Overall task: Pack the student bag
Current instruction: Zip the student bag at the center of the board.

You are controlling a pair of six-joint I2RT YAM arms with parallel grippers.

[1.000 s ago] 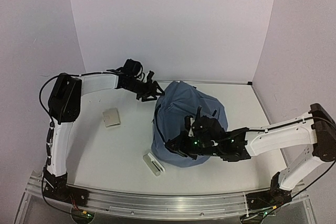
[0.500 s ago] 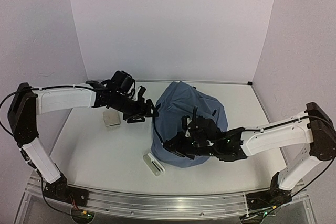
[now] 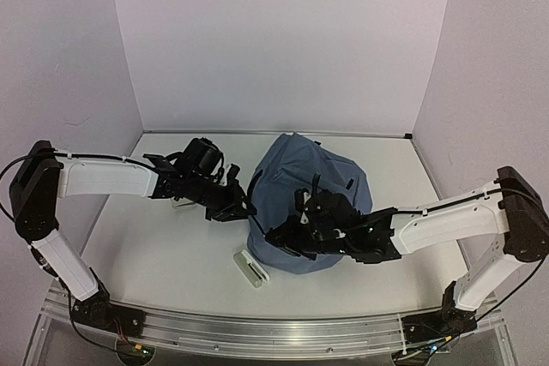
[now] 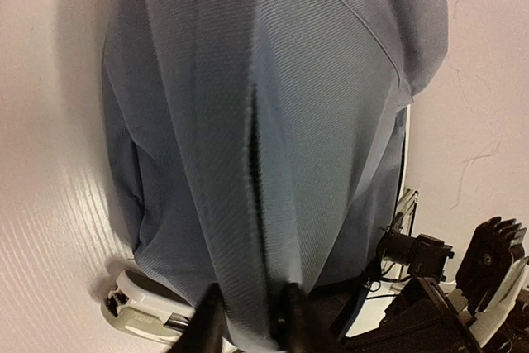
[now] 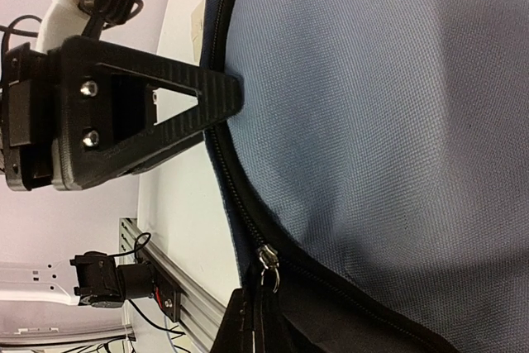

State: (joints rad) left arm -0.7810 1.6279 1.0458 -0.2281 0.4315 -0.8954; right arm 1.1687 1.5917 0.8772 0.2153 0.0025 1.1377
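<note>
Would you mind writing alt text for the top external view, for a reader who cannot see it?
A slate-blue student bag sits on a white table, with the left gripper at its left edge and the right gripper at its near edge. A small white object lies beside the bag's near corner.

The left claw (image 3: pixel 243 205) meets the student bag (image 3: pixel 313 186) at its left edge, the right claw (image 3: pixel 279 237) at its front.

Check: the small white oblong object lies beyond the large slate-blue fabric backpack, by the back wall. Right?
No. The top external view shows the small white oblong object on the near side of the slate-blue fabric backpack, toward the arm bases.
</note>
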